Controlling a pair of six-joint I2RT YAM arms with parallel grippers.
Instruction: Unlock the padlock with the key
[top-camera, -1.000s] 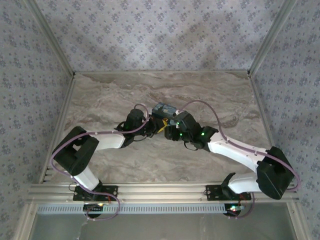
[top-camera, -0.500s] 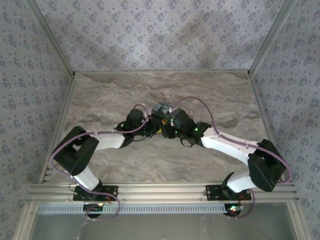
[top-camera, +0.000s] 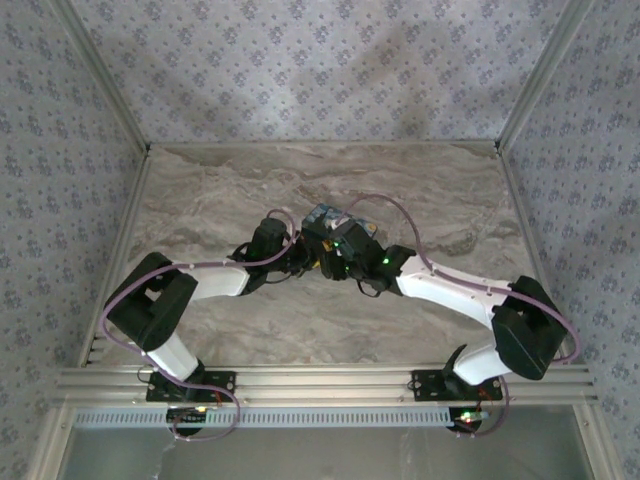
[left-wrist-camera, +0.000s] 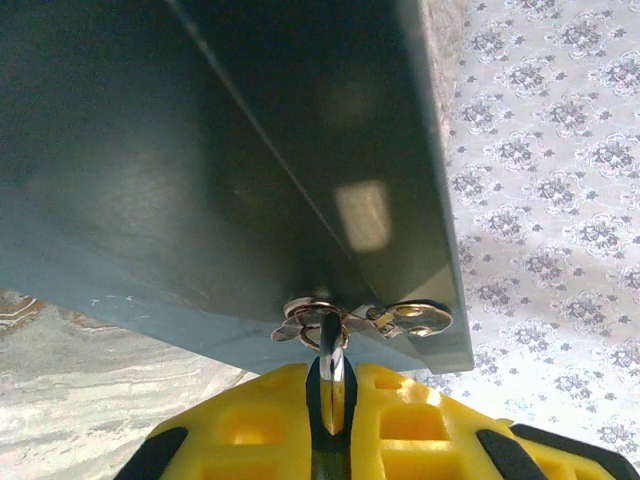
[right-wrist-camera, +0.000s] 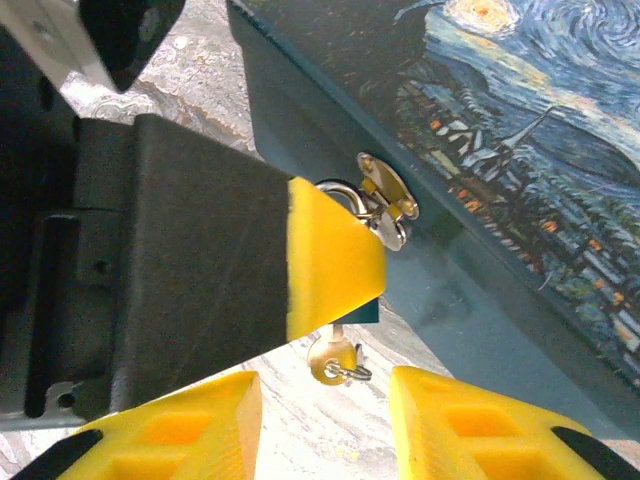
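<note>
The padlock (right-wrist-camera: 360, 311) is a small dark-teal body with a silver shackle (left-wrist-camera: 333, 352) hooked through the hasp (left-wrist-camera: 322, 314) of the blue night-sky tin (right-wrist-camera: 520, 150). My left gripper (left-wrist-camera: 332, 405) is shut on the padlock, which is pinched between its yellow fingers (right-wrist-camera: 330, 255). A brass key (right-wrist-camera: 333, 357) with a small ring sticks out of the padlock's underside. My right gripper (right-wrist-camera: 325, 425) is open just above the key, with one yellow finger on each side and neither touching it. From above, both grippers (top-camera: 322, 258) meet at the tin (top-camera: 325, 214).
The tin rests on the marble tabletop (top-camera: 420, 190), mid-table. Patterned walls (top-camera: 320, 70) close off the back and both sides. The left arm's black wrist (right-wrist-camera: 130, 260) sits close to my right gripper on its left side.
The right arm has swung left, bringing its gripper up to the padlock and key, and its jaws have narrowed slightly. The left arm has held still.
</note>
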